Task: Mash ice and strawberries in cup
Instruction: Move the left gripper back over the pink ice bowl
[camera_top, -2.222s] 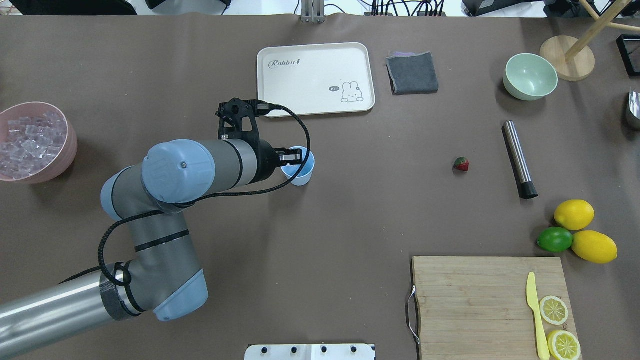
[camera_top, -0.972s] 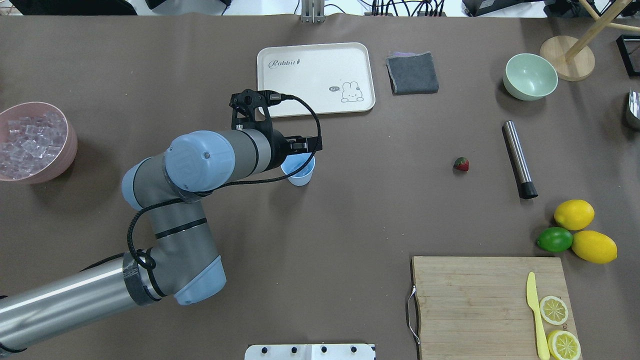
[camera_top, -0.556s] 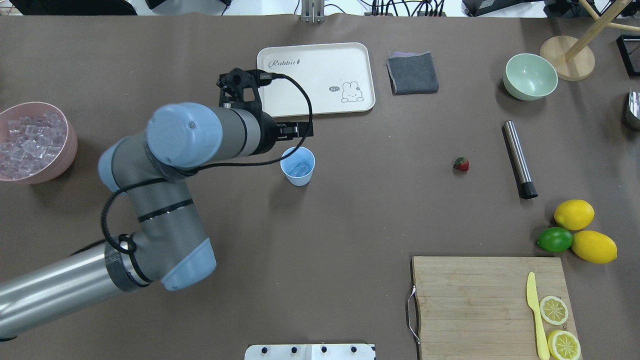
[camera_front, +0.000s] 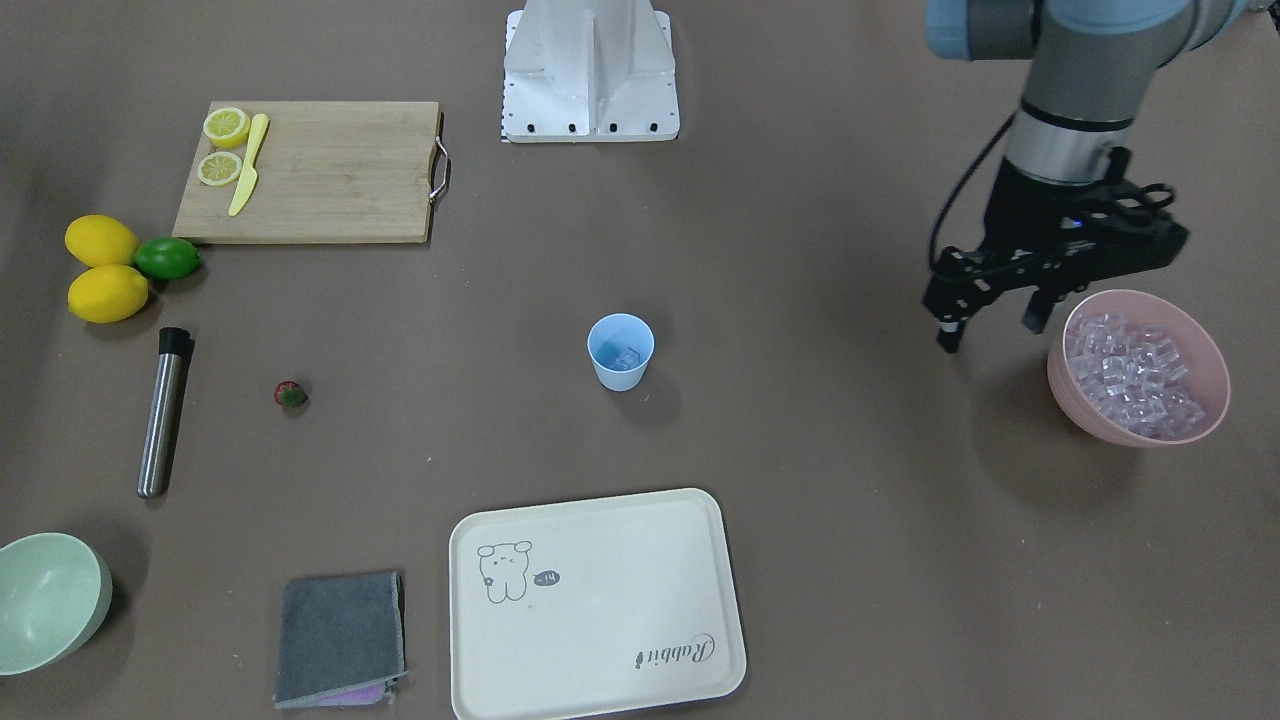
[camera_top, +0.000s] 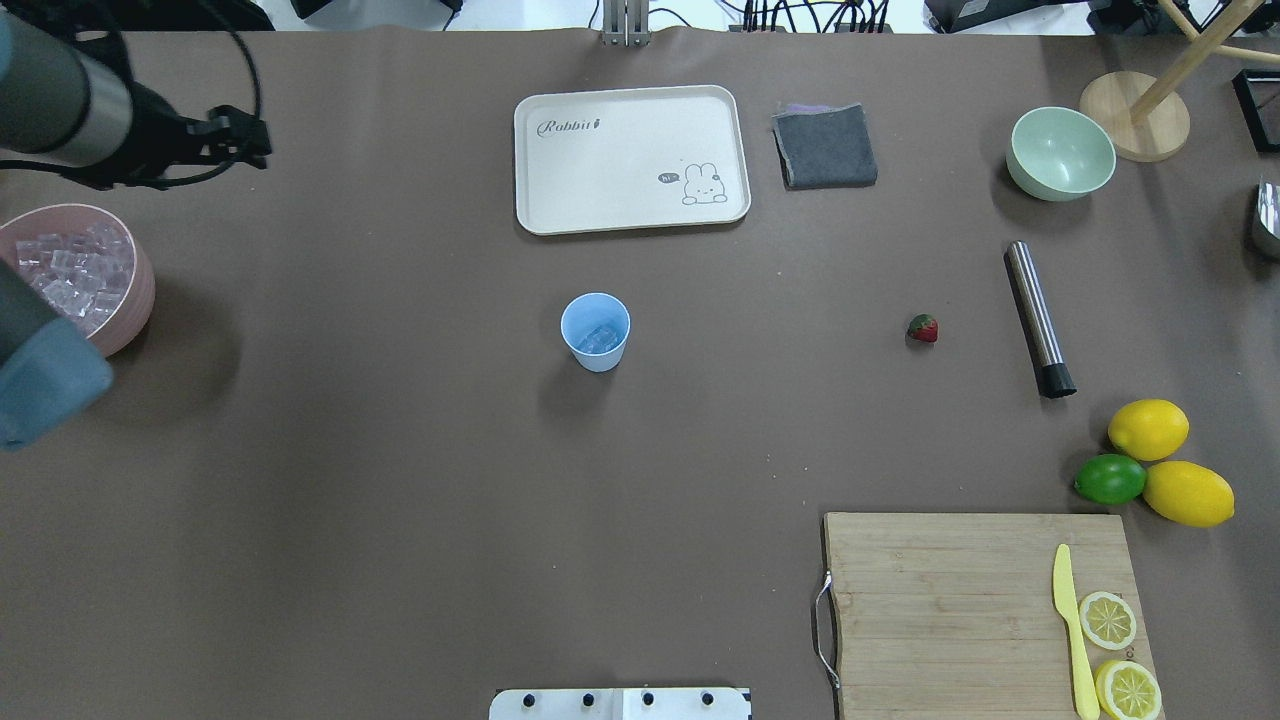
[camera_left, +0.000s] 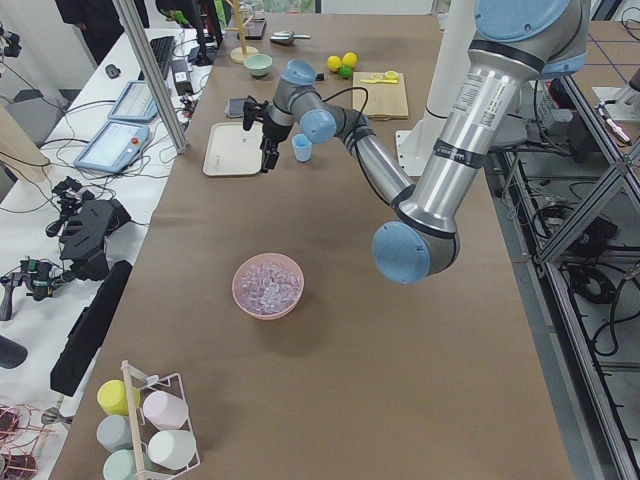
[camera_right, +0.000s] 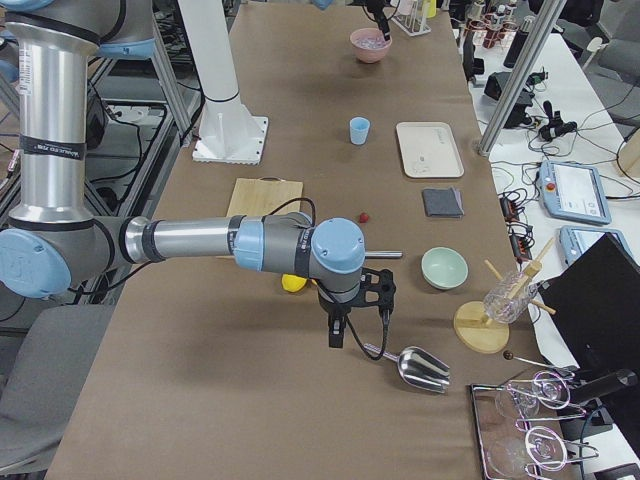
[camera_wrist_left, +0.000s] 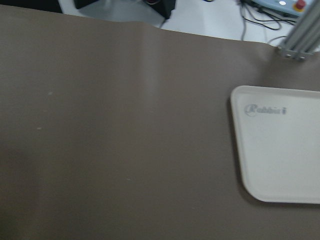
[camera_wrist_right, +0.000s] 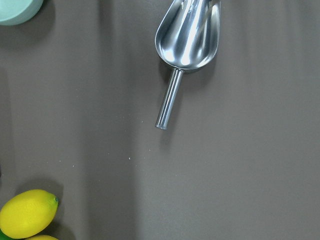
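Observation:
The light-blue cup (camera_top: 596, 352) stands upright mid-table with a few ice cubes (camera_top: 600, 338) in its bottom; it also shows in the front view (camera_front: 620, 370). More ice (camera_front: 1130, 370) fills the pink bowl (camera_front: 1140, 432) at the table's left end. The tiny red strawberry (camera_top: 923, 328) lies on the table far right of the cup. My left gripper (camera_front: 988, 328) is open and empty, hovering beside the pink bowl, far from the cup. My right gripper (camera_right: 340, 335) shows only in the right side view, over the table near a metal scoop; it is open.
A steel muddler (camera_top: 1038, 318) lies right of the strawberry. Two lemons and a lime (camera_top: 1110, 479), a cutting board (camera_top: 940, 600) with knife and lemon slices, a green bowl (camera_top: 1060, 152), a grey cloth (camera_top: 825, 146), a cream tray (camera_top: 630, 158) and a metal scoop (camera_wrist_right: 190, 35) are about.
My left arm has lifted off from over the cup and swung far left to beside the pink bowl. The cup now stands uncovered with ice in it.

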